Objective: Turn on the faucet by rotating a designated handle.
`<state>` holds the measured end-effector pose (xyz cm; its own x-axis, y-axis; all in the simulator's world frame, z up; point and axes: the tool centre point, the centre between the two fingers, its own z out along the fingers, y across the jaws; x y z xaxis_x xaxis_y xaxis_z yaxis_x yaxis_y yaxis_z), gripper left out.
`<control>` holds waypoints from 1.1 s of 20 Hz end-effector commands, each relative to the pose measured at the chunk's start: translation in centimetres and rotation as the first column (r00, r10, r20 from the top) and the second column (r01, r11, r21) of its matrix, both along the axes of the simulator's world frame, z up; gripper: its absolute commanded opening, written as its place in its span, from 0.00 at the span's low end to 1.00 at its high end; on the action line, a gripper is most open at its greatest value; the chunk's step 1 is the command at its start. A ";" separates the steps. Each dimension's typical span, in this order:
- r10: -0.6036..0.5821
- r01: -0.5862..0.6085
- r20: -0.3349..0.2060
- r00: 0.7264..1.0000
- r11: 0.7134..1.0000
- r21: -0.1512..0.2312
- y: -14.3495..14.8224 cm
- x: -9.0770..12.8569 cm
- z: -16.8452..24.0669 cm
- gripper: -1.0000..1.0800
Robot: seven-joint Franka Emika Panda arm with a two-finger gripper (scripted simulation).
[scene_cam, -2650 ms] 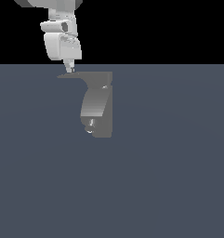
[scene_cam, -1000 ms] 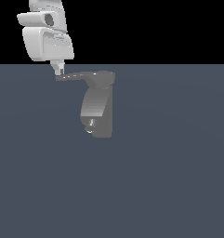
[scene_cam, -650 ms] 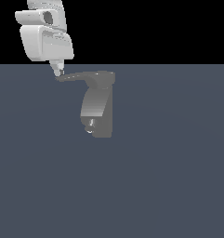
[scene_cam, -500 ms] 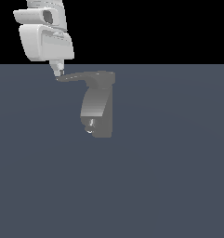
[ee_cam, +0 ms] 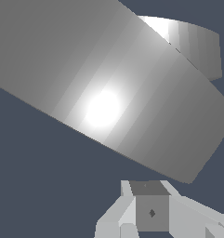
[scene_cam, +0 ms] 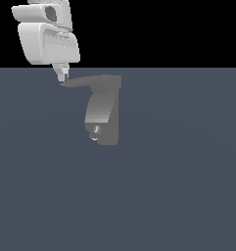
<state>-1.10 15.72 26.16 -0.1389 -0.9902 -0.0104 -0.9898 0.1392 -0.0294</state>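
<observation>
Grey metal forms the faucet (scene_cam: 106, 115), which stands on the flat slate-blue desk (scene_cam: 178, 186) near the middle of the exterior view, slightly toward that view's left. Its body is a blocky upright column. A lighter-shaded curved spout (scene_cam: 99, 110) runs down its front to a small shiny outlet.

The handle (scene_cam: 87, 82) is a thin, flat, dark-grey lever. It projects from the top of the faucet toward the exterior view's left and tapers to a point.

The white tool (scene_cam: 62, 74) hangs from the white arm (scene_cam: 46, 37) directly above the pointed end of the handle. Its tip meets, or sits just beside, the handle tip; actual contact cannot be confirmed at this resolution.

In the wrist view, the handle (ee_cam: 108, 88) fills most of the frame as a broad grey band with a bright highlight. A lighter part of the faucet (ee_cam: 197, 46) shows beyond it. The fingers (ee_cam: 150, 209) appear close together at the frame edge, with nothing clamped between them. Whether the tool is fully closed cannot be determined.
</observation>
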 end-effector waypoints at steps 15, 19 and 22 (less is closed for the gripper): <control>-0.025 0.025 -0.028 0.999 1.000 -0.006 -3.3 -4.5 -1.2 0.00; -0.027 0.027 -0.030 0.999 1.000 -0.006 -3.8 -5.4 -1.3 0.00; -0.022 0.022 -0.002 1.000 1.000 -0.003 -4.1 -4.7 -0.2 0.00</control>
